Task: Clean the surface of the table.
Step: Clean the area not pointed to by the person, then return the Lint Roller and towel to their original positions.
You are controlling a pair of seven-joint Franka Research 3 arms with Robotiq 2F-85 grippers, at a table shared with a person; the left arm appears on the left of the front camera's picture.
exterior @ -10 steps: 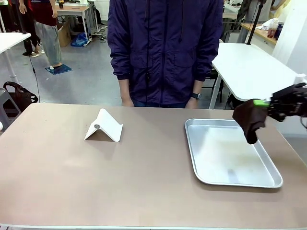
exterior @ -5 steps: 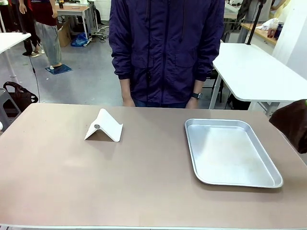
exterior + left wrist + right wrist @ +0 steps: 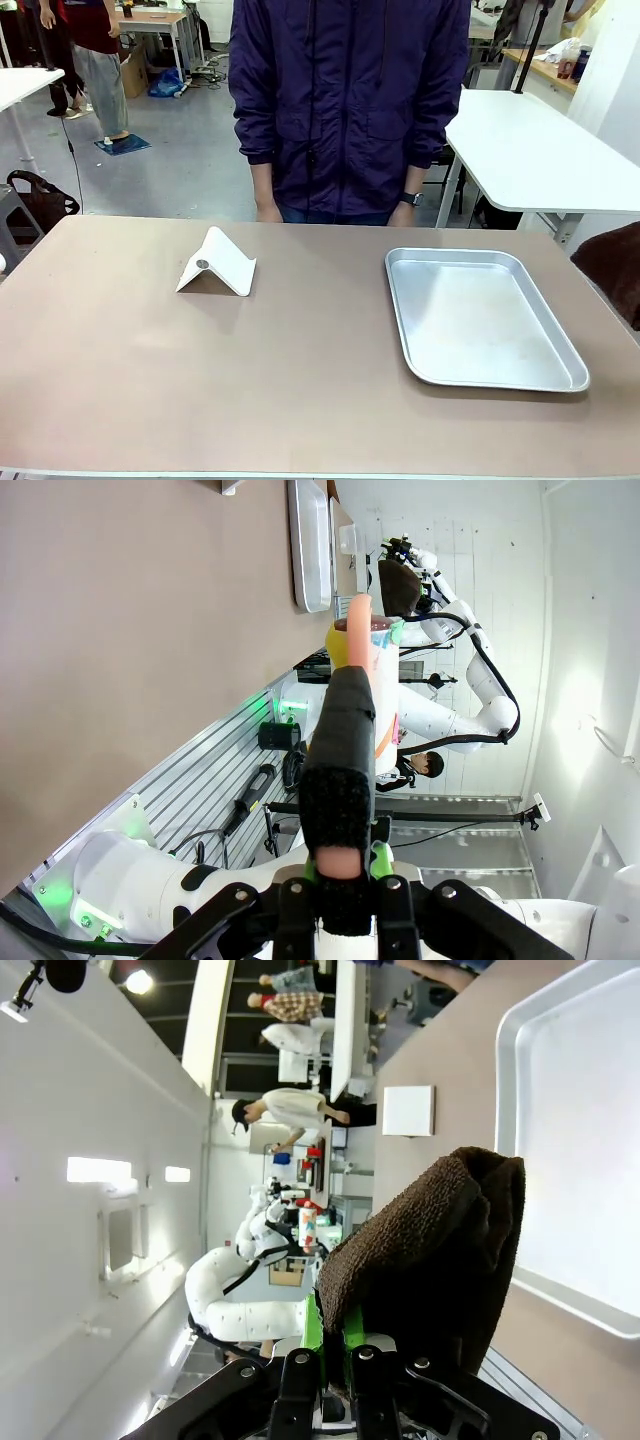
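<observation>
The table (image 3: 300, 380) spreads wide and bare across the front view, and no wiping contact with it is visible yet. The right end effector (image 3: 335, 1350) is clamped on a fold of a brown cloth (image 3: 430, 1260), which hangs at the table's right edge, partly beyond it. The left end effector (image 3: 340, 875) is clamped on a long object (image 3: 345, 740) with a black textured sleeve and peach-coloured ends. What it is, I cannot tell.

The main risk, as I judge it, is the metal tray (image 3: 480, 320). It lies near the right edge, directly between the cloth and the open middle of the table. A low sweep inward could catch its raised rim and shove it toward the near edge, or bunch the cloth against it. The cloth is pinched by one fold only, so heavy drag on the matte top might pull it loose.

The white folded stand (image 3: 218, 262) sits left of centre toward the far edge. It looks light, and a passing wipe could topple it or push it along. The person (image 3: 350, 100) stands at the far edge with a hand (image 3: 266, 212) hanging just beyond it, so strokes toward that side need care. The long object reaches well past the left fingers and would strike the top first if that arm came down
</observation>
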